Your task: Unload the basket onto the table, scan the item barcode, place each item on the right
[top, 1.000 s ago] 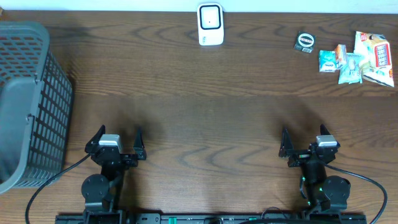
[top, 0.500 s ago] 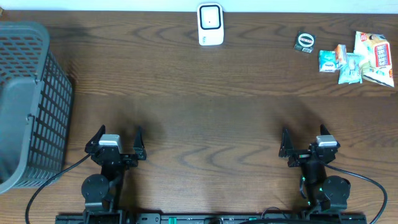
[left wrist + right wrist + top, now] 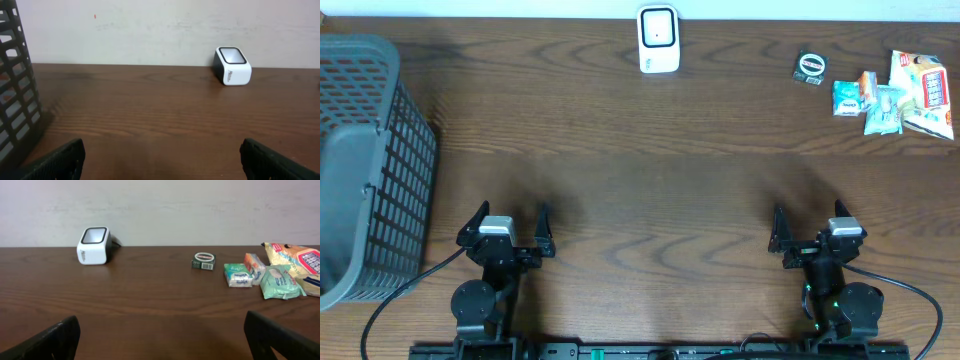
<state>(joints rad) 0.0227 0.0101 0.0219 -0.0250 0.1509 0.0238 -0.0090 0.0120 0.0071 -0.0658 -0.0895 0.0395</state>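
The white barcode scanner (image 3: 658,40) stands at the table's far edge, and shows in the left wrist view (image 3: 232,66) and the right wrist view (image 3: 93,245). The items lie at the far right: a small dark pack (image 3: 810,67) (image 3: 204,260), a teal packet (image 3: 847,97) (image 3: 237,274), a pale green packet (image 3: 885,110) (image 3: 280,282) and a larger snack bag (image 3: 923,92) (image 3: 295,260). My left gripper (image 3: 511,214) (image 3: 161,160) rests open near the front left. My right gripper (image 3: 808,214) (image 3: 162,337) rests open near the front right. Both are far from the items, with only bare table between their fingers.
A tall grey mesh basket (image 3: 365,170) (image 3: 15,100) stands at the left edge of the table, close to the left arm. A pale wall runs behind the table's far edge.
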